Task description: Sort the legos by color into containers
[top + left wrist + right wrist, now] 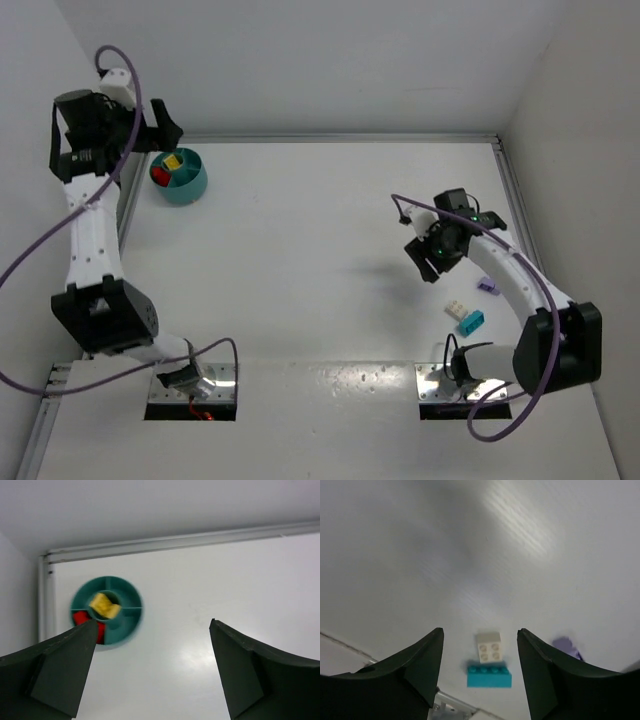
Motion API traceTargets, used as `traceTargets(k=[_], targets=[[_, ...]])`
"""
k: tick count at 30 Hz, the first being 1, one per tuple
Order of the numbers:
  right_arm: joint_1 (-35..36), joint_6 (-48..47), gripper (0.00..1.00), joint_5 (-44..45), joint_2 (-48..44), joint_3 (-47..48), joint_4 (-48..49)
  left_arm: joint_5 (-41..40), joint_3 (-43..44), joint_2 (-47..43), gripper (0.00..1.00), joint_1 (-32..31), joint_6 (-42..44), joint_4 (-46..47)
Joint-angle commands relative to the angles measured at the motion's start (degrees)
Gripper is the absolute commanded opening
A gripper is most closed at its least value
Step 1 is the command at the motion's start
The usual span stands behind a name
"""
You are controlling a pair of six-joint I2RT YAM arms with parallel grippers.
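Your bowl (190, 188) sits far left on the desk (300, 250), holding a yellow brick (172, 160) and a red brick (160, 176). A white brick (457, 309), cyan brick (471, 322) and purple brick (488, 286) lie near right. Your left gripper (152, 625) gapes wide, empty. Your right gripper (480, 632), half-spread and empty, hovers near them.

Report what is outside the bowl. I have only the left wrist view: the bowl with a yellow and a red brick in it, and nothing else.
Observer: Three bricks lie loose on the right half of the table: a white brick, a cyan brick and a purple brick.
Operator: Give me the right gripper's position.
Observer: The right gripper hangs above those bricks, open and empty. Its own camera shows the white brick centred below it.
Operator: Say how the three lie relative to each other.
Observer: The white and cyan bricks sit close together, and I cannot tell whether they touch. The purple brick lies apart from both.
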Motion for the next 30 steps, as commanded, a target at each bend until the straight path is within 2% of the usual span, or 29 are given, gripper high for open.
traceTargets(k=[1,3,8,11,12,16,19,23,25,30], targets=[[-4.2,-4.3,0.60,6.7,-7.6,-5.3,-3.5,1.1,-10.4,-6.8,1.00,-3.1,5.2,-3.5],[-7.5,-5.8,0.60,8.2,-10.1,-6.9,-4.4,3.6,-17.0,-11.9,1.00,-5.0,5.2,-3.5],[-14.7,-12.5,0.64,11.7,-13.4,-6.3,-6.5,7.0,-24.2,-18.3,1.00,-8.8,6.3,-3.5],[-21.7,-19.3,0.67,10.4,-8.6,-0.4,-8.3,16.0,-24.7,-18.8,1.00,-9.5,10.8,-7.5],[-25.5,-20.7,0.67,9.6,-4.1,3.9,-9.4,19.6,-24.7,-18.8,1.00,-9.5,13.7,-8.1],[-32.8,-27.5,0.67,9.5,8.1,13.8,-12.7,20.5,-25.4,-18.3,1.00,-11.6,16.6,-8.8],[-34.9,-27.5,0.68,9.5,16.0,19.4,-17.1,21.1,-26.7,-17.8,1.00,-12.3,16.6,-7.4],[-35.4,-23.8,0.72,7.2,21.3,22.8,-21.8,21.1,-28.9,-16.5,1.00,-12.3,16.1,-6.7],[-35.4,-23.8,0.72,5.8,21.3,22.8,-23.1,21.1,-30.8,-16.4,1.00,-12.3,15.5,-4.5],[-33.8,-31.0,0.72,4.0,17.1,14.2,-19.2,23.0,-32.0,-13.8,1.00,-12.8,16.1,-2.5]])
